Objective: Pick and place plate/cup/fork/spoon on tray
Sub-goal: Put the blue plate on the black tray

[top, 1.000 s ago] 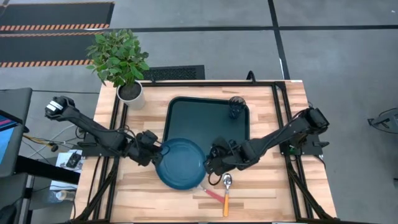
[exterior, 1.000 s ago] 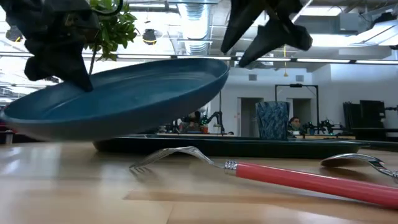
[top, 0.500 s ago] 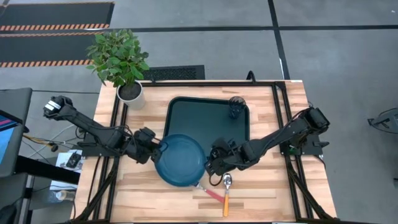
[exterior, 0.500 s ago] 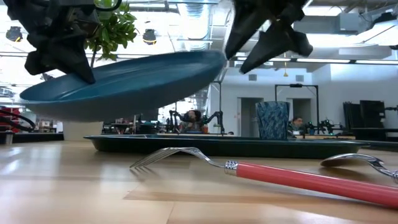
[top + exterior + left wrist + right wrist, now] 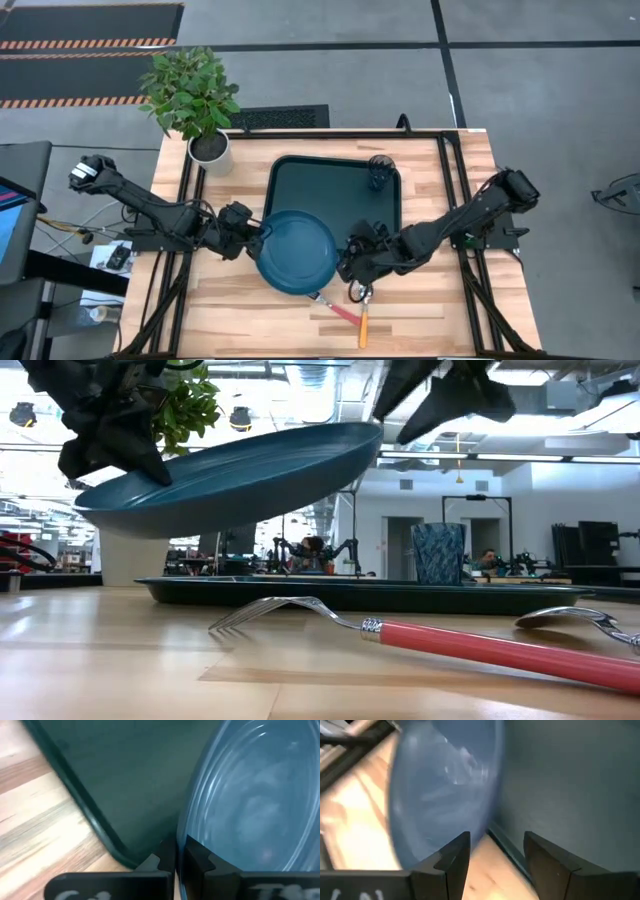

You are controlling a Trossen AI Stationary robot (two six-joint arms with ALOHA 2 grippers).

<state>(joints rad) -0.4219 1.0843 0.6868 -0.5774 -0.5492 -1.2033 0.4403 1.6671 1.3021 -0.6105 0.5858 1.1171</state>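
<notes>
The left gripper is clenched on the rim of the plate, pinching the plate's 9 o'clock edge; in the left wrist view its two fingers sit closed with the blue rim between them. The plate hangs clear of the desk, tilted so that its 3 o'clock side rides higher, as the low view shows. From above it overlaps the near edge of the tray, part over the tray and part over the wood.

The right gripper hovers just beside the plate's 3 o'clock edge, its fingers spread apart and grasping nothing, with the plate rim at the opening between them.

Nearest the low camera, the fork lies flat on the desk, tines toward 9 o'clock and red-pink handle toward 3 o'clock. From above it sits just off the plate's 5 o'clock edge. The spoon lies beside it, its orange handle pointing toward 6 o'clock and its bowl under the right gripper; the low view catches the bowl at the 3 o'clock edge.

Farther back, the cup stands upright in the tray's 1 o'clock corner, well apart from the plate. A plant in a white pot stands at the desk's 11 o'clock corner.
</notes>
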